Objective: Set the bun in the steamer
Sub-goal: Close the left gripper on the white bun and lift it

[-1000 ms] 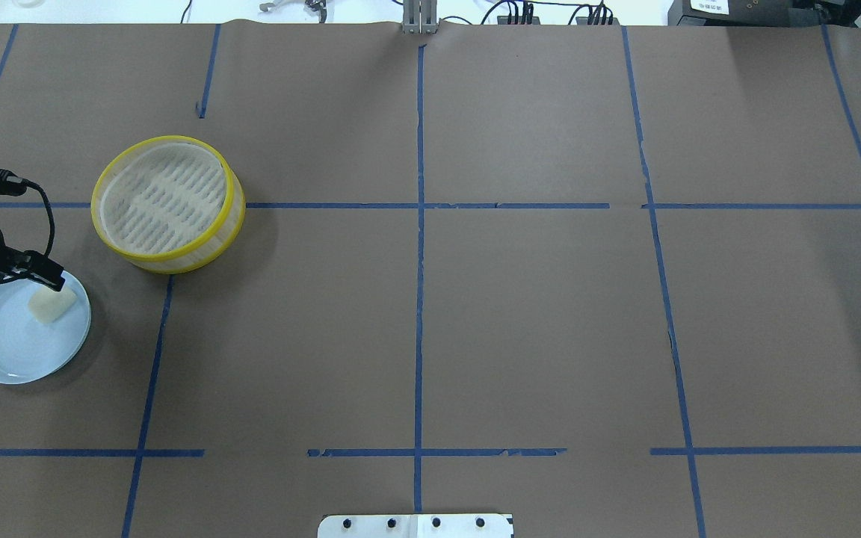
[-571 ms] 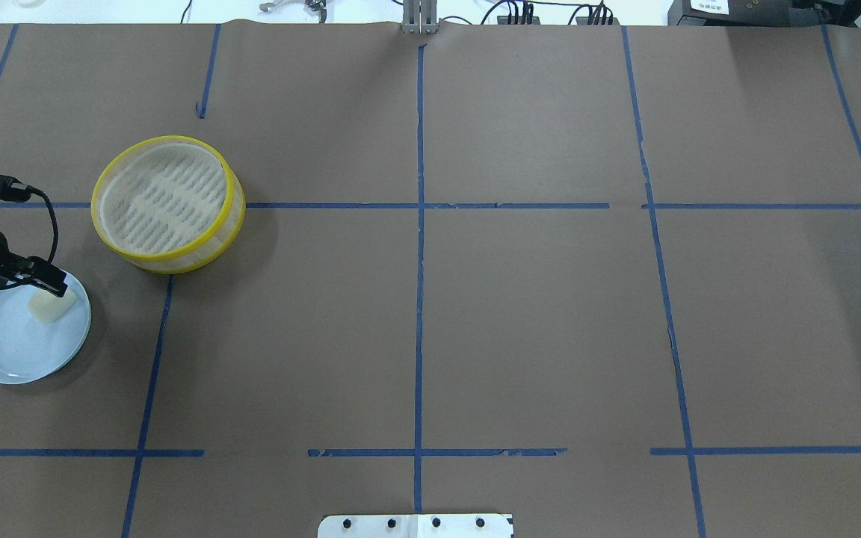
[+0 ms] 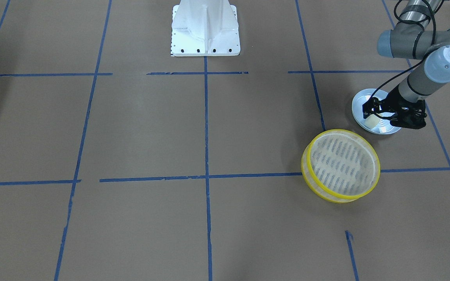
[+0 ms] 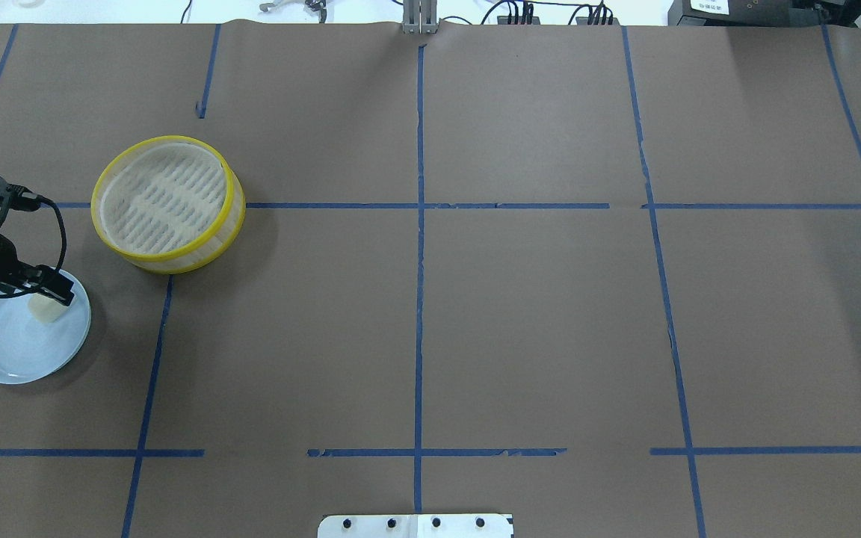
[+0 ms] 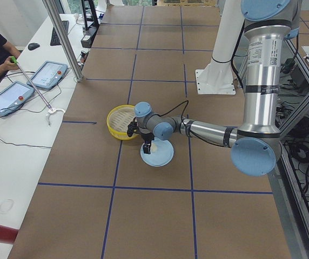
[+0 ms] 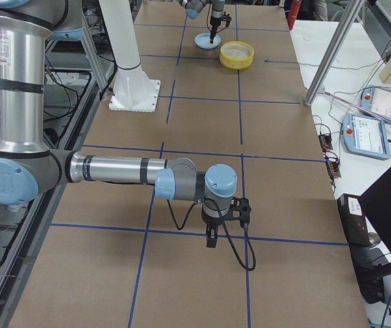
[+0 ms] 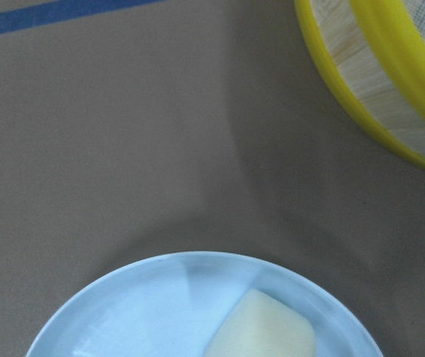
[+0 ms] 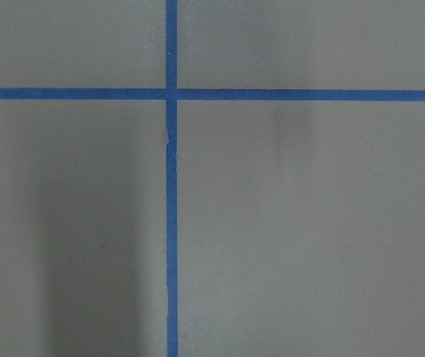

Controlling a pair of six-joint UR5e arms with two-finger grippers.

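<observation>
The cream-white bun (image 4: 47, 311) lies on the pale blue plate (image 4: 12, 347) at the table's left; it also shows in the front view (image 3: 370, 122) and the left wrist view (image 7: 261, 331). My left gripper (image 4: 55, 290) hangs just over the bun's far edge and looks open, with the bun resting on the plate (image 3: 383, 128). The yellow-rimmed steamer (image 4: 167, 203) stands empty beside the plate, further from me, and shows in the front view (image 3: 342, 166) too. My right gripper (image 6: 212, 236) hovers over bare table far to the right; I cannot tell its state.
Brown paper with blue tape lines covers the table (image 4: 535, 314). The white robot base (image 3: 205, 27) stands at the near edge. Operators' tablets (image 5: 30, 81) lie past the table's far side.
My left wrist has shifted slightly toward the near edge and its fingers now overlap the bun's top edge. The bun, plate and steamer have not moved.
</observation>
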